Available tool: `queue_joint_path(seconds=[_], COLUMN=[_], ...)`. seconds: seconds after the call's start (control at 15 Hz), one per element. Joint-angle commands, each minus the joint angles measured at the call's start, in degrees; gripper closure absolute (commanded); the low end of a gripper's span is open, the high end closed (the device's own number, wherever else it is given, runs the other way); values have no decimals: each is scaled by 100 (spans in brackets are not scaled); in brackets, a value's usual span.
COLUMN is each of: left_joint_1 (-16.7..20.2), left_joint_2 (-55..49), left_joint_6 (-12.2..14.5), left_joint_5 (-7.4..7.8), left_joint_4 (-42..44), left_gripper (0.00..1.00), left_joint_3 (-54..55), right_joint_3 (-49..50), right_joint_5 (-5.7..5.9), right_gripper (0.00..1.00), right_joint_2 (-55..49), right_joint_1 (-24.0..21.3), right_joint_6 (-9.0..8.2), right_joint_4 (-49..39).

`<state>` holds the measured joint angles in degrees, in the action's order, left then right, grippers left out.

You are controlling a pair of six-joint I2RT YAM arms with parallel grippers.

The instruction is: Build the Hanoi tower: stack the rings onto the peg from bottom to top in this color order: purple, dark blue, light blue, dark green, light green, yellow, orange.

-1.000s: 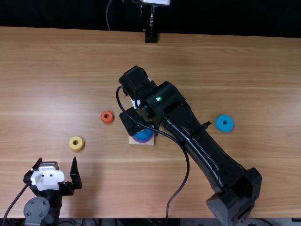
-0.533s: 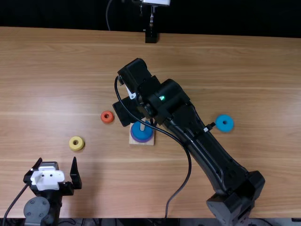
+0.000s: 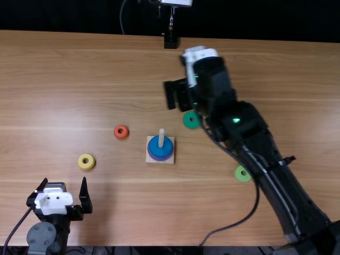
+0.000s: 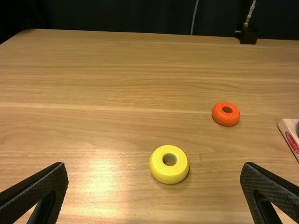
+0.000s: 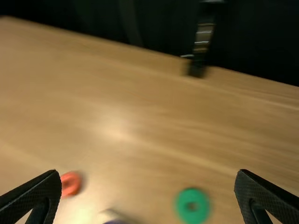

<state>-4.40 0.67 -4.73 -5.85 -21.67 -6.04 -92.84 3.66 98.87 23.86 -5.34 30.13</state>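
Your right hand [image 3: 179, 94] hangs beyond the peg [image 3: 161, 137], fingers apart; it has swung far and right, uncovering the dark green ring [image 3: 190, 120] and light green ring [image 3: 238, 172]. Dark blue [image 3: 155, 149] sits over purple [image 3: 159, 159] on the peg. Your left hand [image 3: 64, 183] is spread, near left.

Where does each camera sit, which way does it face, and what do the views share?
Top view: above the near edge, looking steeply down and forward on the table and peg; both arms show.
Left wrist view: on the left arm's wrist, facing the far edge past the yellow ring; left jaws apart.
Right wrist view: on the right arm's wrist, facing the far edge at a slant, dark green ring below; right jaws apart.
Both wrist views share the orange ring.
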Motion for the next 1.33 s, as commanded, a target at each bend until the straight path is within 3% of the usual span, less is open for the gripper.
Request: queue_joint_path(seconds=[0.0,0.13,0.27,0.33,0.47,0.53,0.73,1.27], left_joint_1=[1,1,1,1,1,1,1,1], left_joint_2=[-67,-67,-67,-67,-67,-67,-67,-67], left_joint_6=[-1,-1,-1,-1,-1,-1,-1,-1], left_joint_5=[-48,-48,-48,-48,-48,-48,-48,-48], left_joint_4=[-480,-480,-491,-480,-480,-480,-480,-480], left_gripper=[0,0,0,0,0,0,0,0], left_joint_3=[604,604,604,604,604,604,604,604], right_joint_3=[591,802,1013,1259,1602,1769,2446,2507], right_joint_5=[87,66,45,-18,-482,-535,-609,-545], right_gripper=[0,0,0,0,0,0,0,0], right_joint_2=[-96,-96,-131,-201,-333,-333,-368,-483], right_joint_1=[-347,-865,-1516,-1832,-2184,-2342,-2579,-2579], right_joint_6=[28,39,229,345,672,756,788,777], right_joint_4=[-222,-212,-159,-159,-159,-159,-159,136])
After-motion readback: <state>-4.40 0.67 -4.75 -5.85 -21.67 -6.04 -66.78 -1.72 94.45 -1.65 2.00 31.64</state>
